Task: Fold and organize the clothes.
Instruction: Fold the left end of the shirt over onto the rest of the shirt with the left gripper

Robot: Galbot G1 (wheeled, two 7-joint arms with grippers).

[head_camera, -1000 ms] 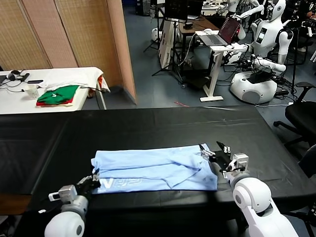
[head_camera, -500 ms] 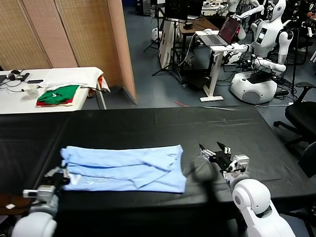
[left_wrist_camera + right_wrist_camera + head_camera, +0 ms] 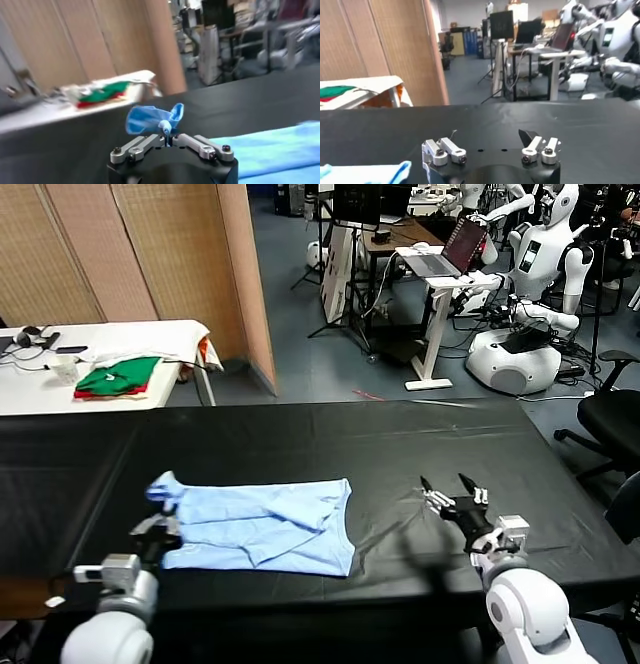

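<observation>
Robotics lab, white humanoid robots (image 3: 530, 259), laptop (image 3: 450, 249)

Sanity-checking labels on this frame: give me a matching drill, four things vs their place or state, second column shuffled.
Column 1:
1. pale light-blue thin T-shirt
2. left gripper
3. right gripper
4. green and red folded garments

Column 2:
A. open, over bare black table, right of the shirt
B. on the white side table behind
C. shut on a raised corner of fabric
D. lying bunched on the black table, left of centre

Pairs: 1-D, 2-C, 3-A, 4-B
</observation>
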